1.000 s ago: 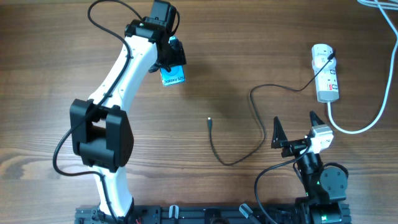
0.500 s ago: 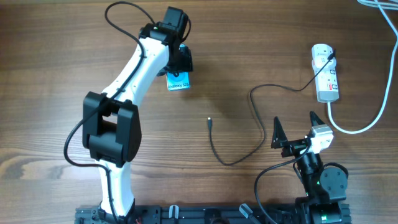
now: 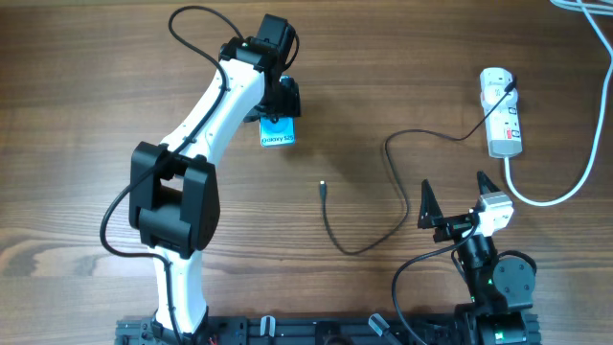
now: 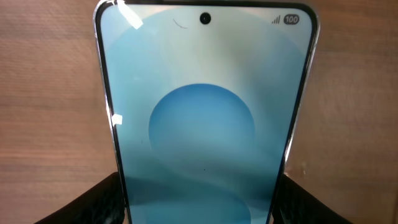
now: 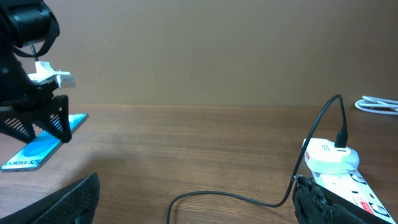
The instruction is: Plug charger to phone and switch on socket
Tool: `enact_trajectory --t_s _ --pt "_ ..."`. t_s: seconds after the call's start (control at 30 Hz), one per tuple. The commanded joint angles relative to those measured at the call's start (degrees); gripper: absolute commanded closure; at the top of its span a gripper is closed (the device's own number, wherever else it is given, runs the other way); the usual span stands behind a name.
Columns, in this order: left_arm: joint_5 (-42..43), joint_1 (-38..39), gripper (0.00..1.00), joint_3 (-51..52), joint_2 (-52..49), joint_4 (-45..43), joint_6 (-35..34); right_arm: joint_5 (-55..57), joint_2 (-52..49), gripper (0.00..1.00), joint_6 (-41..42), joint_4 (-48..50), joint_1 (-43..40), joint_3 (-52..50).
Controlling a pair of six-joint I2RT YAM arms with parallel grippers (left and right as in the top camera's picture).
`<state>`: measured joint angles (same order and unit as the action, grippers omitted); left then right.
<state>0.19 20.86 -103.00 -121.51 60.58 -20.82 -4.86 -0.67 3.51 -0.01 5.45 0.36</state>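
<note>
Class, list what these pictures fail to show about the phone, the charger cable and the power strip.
- turquoise-screened flat phone: one end under the left tool overhead, cut off by the left wrist frame's bottom edge; port unseen.
- thin black cable's metal connector: too small overhead for its shape.
- white plastic power strip: switch position too small overhead; right wrist's lower edge crops it.
</note>
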Motion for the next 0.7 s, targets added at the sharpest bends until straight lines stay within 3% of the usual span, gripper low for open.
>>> enact_trajectory --t_s 0.0,0.27,0.67 --pt "7.8 0.0 0.36 -0.1 -0.4 1.9 0.5 0.5 0.2 0.00 -0.5 0.1 -0.1 -0.1" --pt "17.2 0.0 0.38 -0.1 -0.3 5.2 0.5 0.5 0.2 0.00 -0.5 0.1 -0.1 -0.1" --pt "45.0 -2.7 0.37 -0.1 0.0 9.4 0.5 0.5 0.2 0.00 -0.5 0.1 -0.1 -0.1"
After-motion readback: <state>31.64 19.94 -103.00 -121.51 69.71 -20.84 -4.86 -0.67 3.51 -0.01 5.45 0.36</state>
